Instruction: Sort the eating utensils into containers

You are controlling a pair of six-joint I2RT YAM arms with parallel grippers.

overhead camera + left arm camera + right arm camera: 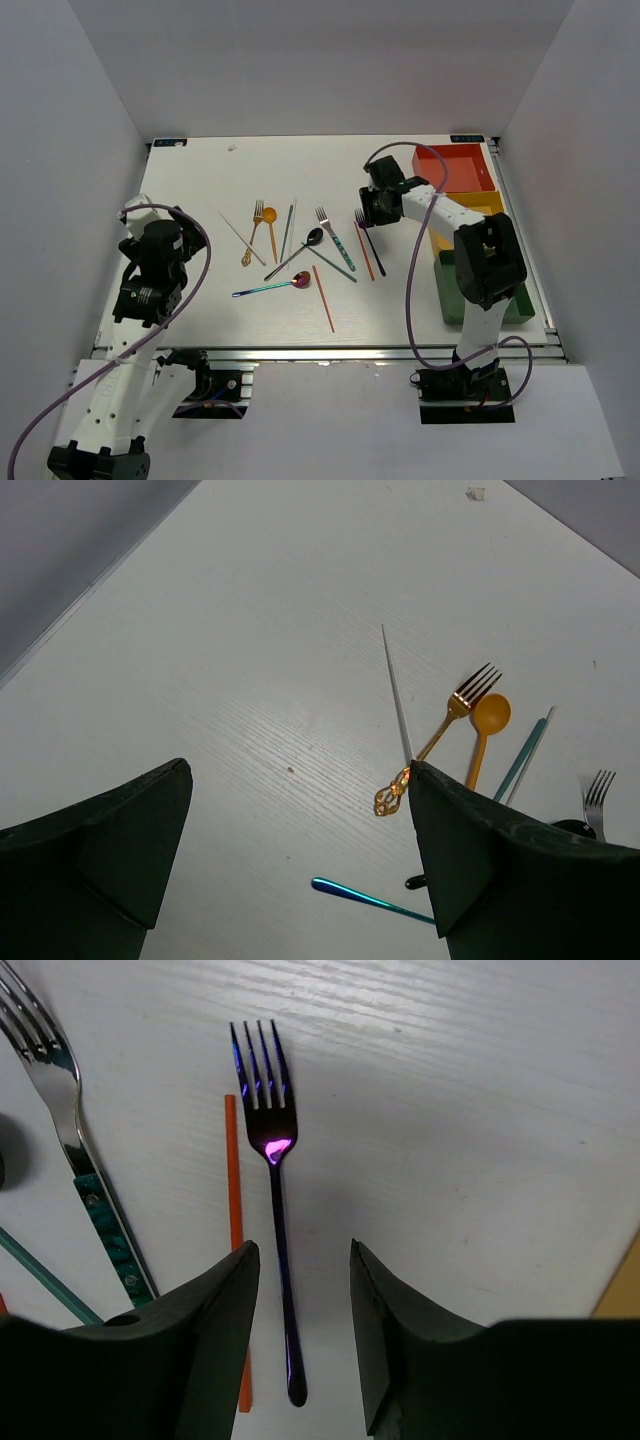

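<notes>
The utensils lie scattered mid-table: gold fork (pixel 254 232), orange spoon (pixel 270 228), black spoon (pixel 300 250), iridescent spoon (pixel 275 287), teal-handled silver fork (pixel 335 240), red chopstick (pixel 323 297). My right gripper (pixel 372 205) is open, low over an iridescent purple fork (pixel 275 1210). The fork's handle lies between the fingers (pixel 303 1260), nearer the left one, beside an orange chopstick (pixel 234 1250). My left gripper (pixel 165 240) is open and empty (pixel 300 780) above bare table, left of the gold fork (pixel 450 720). Red-orange (pixel 455 165), yellow (pixel 480 205) and dark green (pixel 455 300) trays stand at the right.
A silver chopstick (pixel 397 695), a teal chopstick (pixel 525 755) and the iridescent spoon's handle (pixel 365 898) lie near the left gripper. The right arm covers part of the yellow and green trays. White walls close in the table on three sides.
</notes>
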